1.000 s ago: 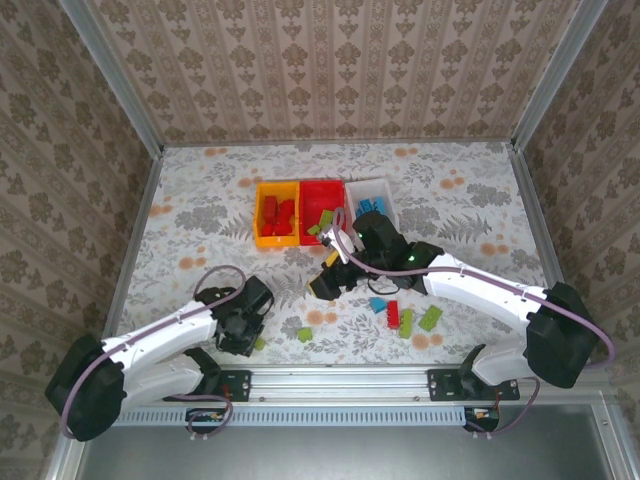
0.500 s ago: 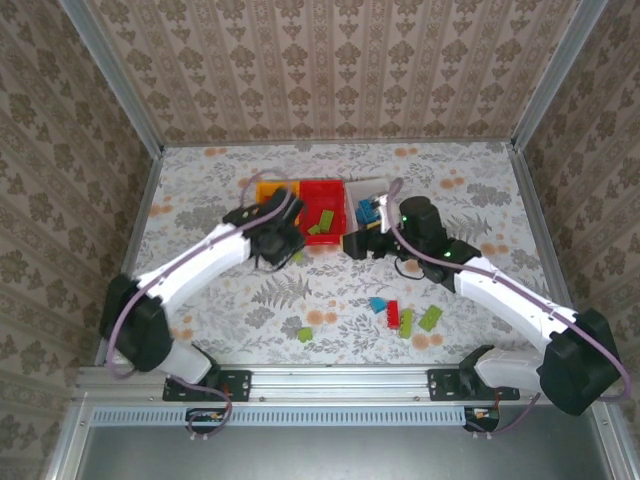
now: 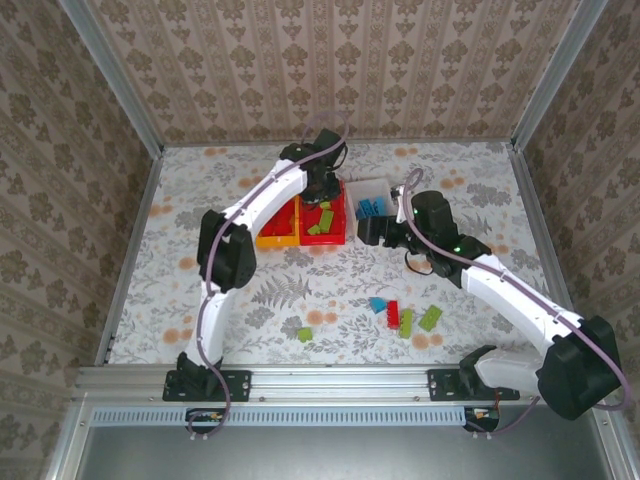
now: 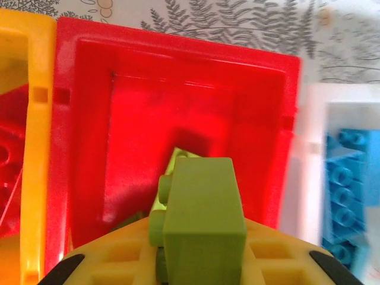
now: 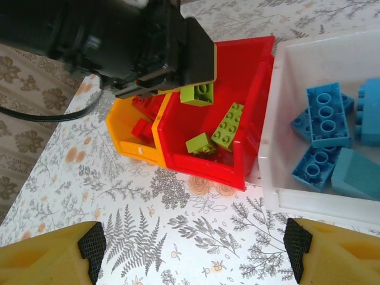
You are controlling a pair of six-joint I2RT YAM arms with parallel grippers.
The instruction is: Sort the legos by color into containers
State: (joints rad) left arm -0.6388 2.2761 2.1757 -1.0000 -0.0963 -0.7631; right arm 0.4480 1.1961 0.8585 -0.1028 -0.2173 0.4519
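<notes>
My left gripper point(image 3: 322, 190) hangs over the red container point(image 3: 322, 228), shut on a lime green lego point(image 4: 202, 217); the right wrist view shows that same brick point(image 5: 198, 93) above the bin. Inside the red container point(image 5: 249, 71) lie other green legos point(image 5: 227, 124). The yellow-orange container point(image 3: 270, 238) holds red legos point(image 5: 141, 127), and the white container point(image 3: 362, 186) holds light blue legos point(image 5: 325, 119). My right gripper point(image 3: 368, 230) stands open and empty over the table just in front of the red and white containers.
Loose legos lie on the near table: a blue one point(image 3: 378, 304), a red one point(image 3: 392, 315), two green ones point(image 3: 431, 318) beside them and a green one point(image 3: 304, 334) further left. The left arm stretches diagonally across the table's left half.
The left arm swung from the near left of the table up to the red container, carrying the green lego. The right gripper drew back from the table's middle toward the white container.
</notes>
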